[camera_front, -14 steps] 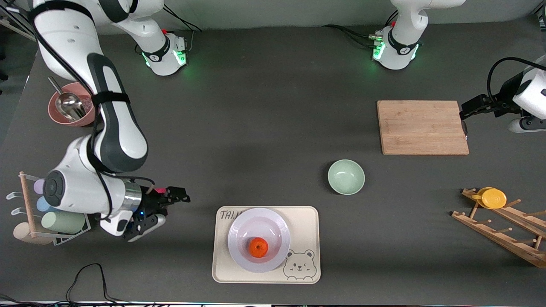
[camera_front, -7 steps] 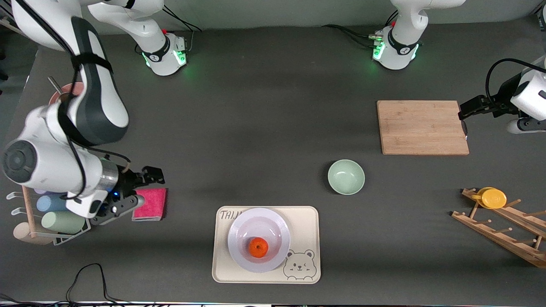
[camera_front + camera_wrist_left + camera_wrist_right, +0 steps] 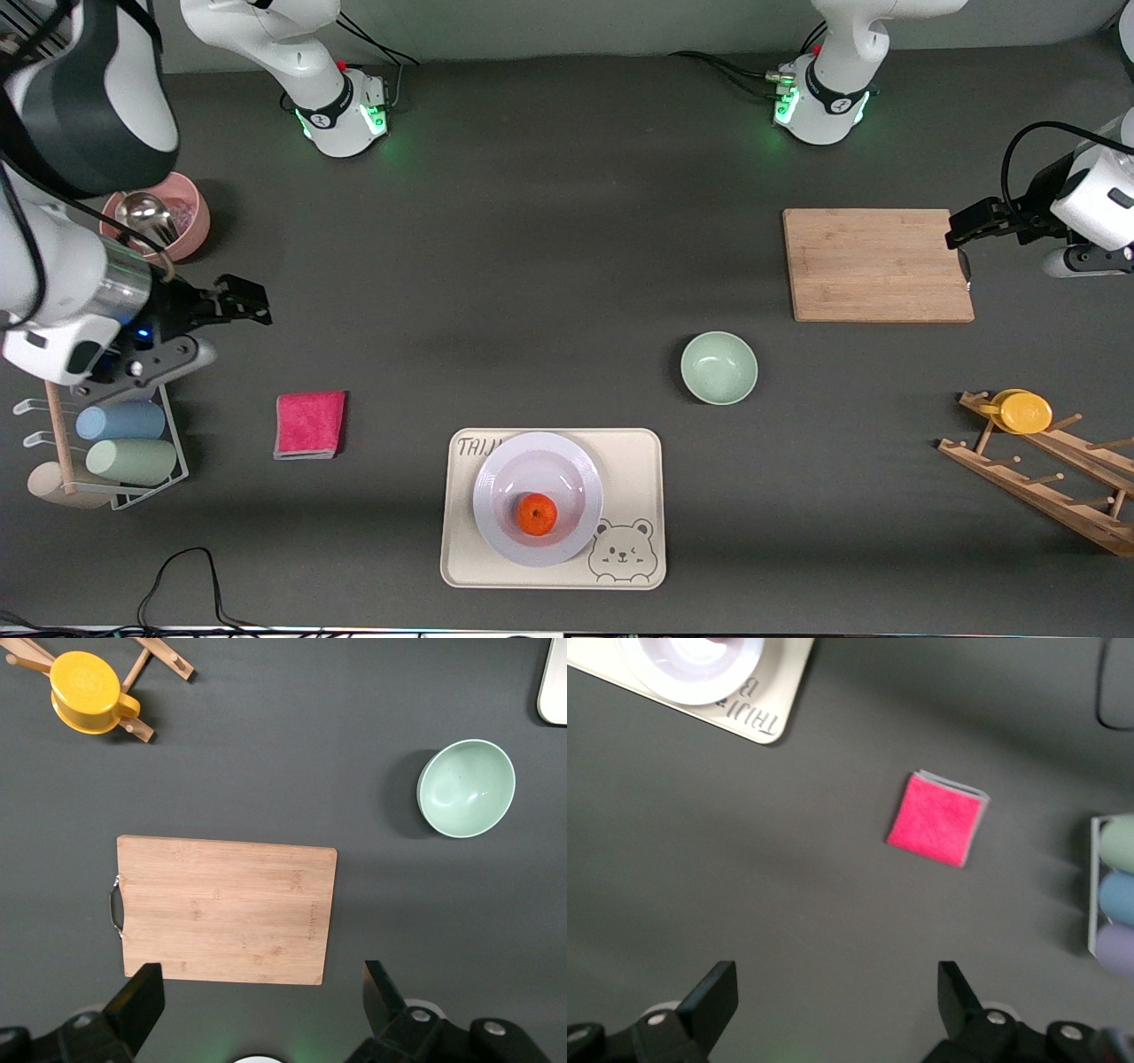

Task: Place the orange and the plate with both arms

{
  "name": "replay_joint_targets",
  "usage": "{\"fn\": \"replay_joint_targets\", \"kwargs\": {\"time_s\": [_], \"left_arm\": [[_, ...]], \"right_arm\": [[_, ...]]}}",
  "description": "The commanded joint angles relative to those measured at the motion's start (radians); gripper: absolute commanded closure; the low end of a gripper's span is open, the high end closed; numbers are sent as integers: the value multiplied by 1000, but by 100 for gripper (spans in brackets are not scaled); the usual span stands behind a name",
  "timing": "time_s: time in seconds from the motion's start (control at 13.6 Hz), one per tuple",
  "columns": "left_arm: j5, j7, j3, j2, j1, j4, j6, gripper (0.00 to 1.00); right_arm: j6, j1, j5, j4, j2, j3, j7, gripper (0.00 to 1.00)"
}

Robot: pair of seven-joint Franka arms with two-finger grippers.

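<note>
The orange (image 3: 537,515) lies in the white plate (image 3: 576,461), which sits on a cream bear tray (image 3: 640,461) near the front camera. Part of that plate (image 3: 691,673) and the tray (image 3: 775,718) show in the right wrist view. My right gripper (image 3: 248,301) (image 3: 837,983) hangs open and empty over bare table at the right arm's end, apart from the tray. The left gripper (image 3: 961,232) (image 3: 261,983) is open and empty too, up in the air beside the cutting board's handle edge at the left arm's end.
A wooden cutting board (image 3: 877,264) and a pale green bowl (image 3: 718,367) lie toward the left arm's end. A yellow cup (image 3: 1026,411) sits on a wooden rack. A pink cloth (image 3: 309,424), a cup holder (image 3: 124,443) and a pink bowl (image 3: 186,221) occupy the right arm's end.
My right arm has lifted and swung away from the tray toward the pink bowl, uncovering the pink cloth. The left arm has barely shifted. Orange and plate have not moved.
</note>
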Motion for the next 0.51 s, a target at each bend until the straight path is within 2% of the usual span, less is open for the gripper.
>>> {"fn": "replay_joint_targets", "kwargs": {"time_s": [0.0,0.29,0.44], "left_arm": [[15,-5,-1,-8,-15,-8,14,0],[52,-8,-28,-6,-10,-8,23,0],[66,-10,-25,-14,-4,-2,9,0]], "right_arm": [[-2,14,-66,-125,-113,-32,26,0],[128,0,-80,-435,-341,-32,26,0],[130,-22,-106,-466,-384,-32,24,0]]}}
